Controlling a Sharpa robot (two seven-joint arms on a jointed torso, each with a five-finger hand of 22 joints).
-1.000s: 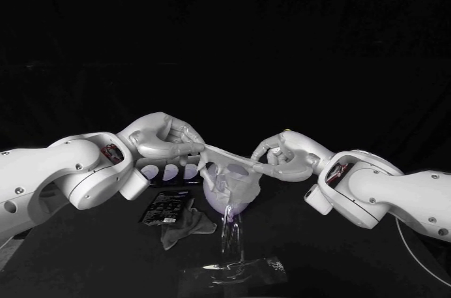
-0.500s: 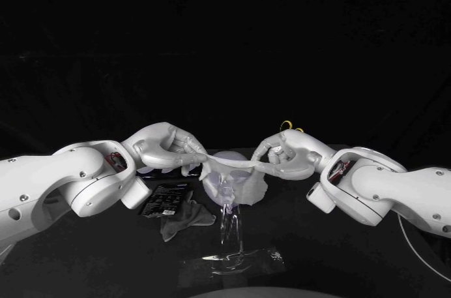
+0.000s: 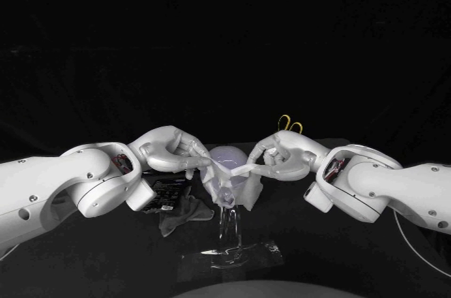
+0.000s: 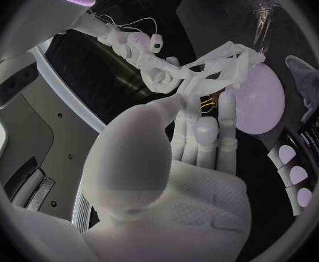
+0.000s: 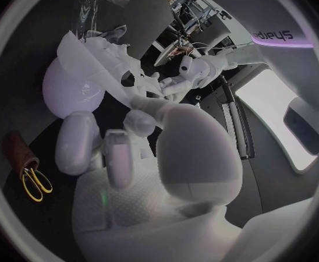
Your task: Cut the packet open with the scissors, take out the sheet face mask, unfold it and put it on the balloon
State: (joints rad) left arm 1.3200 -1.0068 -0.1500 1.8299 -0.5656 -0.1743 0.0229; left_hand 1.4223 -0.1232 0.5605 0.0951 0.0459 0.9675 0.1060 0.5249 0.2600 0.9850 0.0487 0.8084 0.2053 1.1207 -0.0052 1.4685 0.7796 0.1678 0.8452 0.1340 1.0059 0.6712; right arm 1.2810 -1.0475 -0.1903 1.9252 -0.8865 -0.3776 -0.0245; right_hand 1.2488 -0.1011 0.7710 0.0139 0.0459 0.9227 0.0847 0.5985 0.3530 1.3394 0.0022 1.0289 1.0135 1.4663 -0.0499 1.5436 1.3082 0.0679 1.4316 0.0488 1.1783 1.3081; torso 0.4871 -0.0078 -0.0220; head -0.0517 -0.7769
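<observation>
Pinching one upper corner of the sheet face mask (image 3: 232, 184) between thumb and fingertips, the left hand (image 3: 174, 151) is closed on it. The right hand (image 3: 282, 156) pinches the opposite corner the same way, but the top edge sags in a V between them. That edge lies across the front of the pale balloon (image 3: 229, 158), near its top. The rest of the mask hangs over the lower front, creased and not yet smoothed on. The balloon sits on a clear stand (image 3: 229, 242) on the black worktop (image 3: 103, 265). Near the stand, on the left-arm side, lie the black packet (image 3: 167, 195) and a crumpled grey scrap (image 3: 183, 220). The yellow-handled scissors (image 3: 290, 124) lie behind the right hand. The mask looks thin, limp and damp, likely to cling, fold on itself or tear under a hard pull, so the corners are the sensible hold and the tension should be gentle. The balloon seems light and springy, and a firm push could tip it over
</observation>
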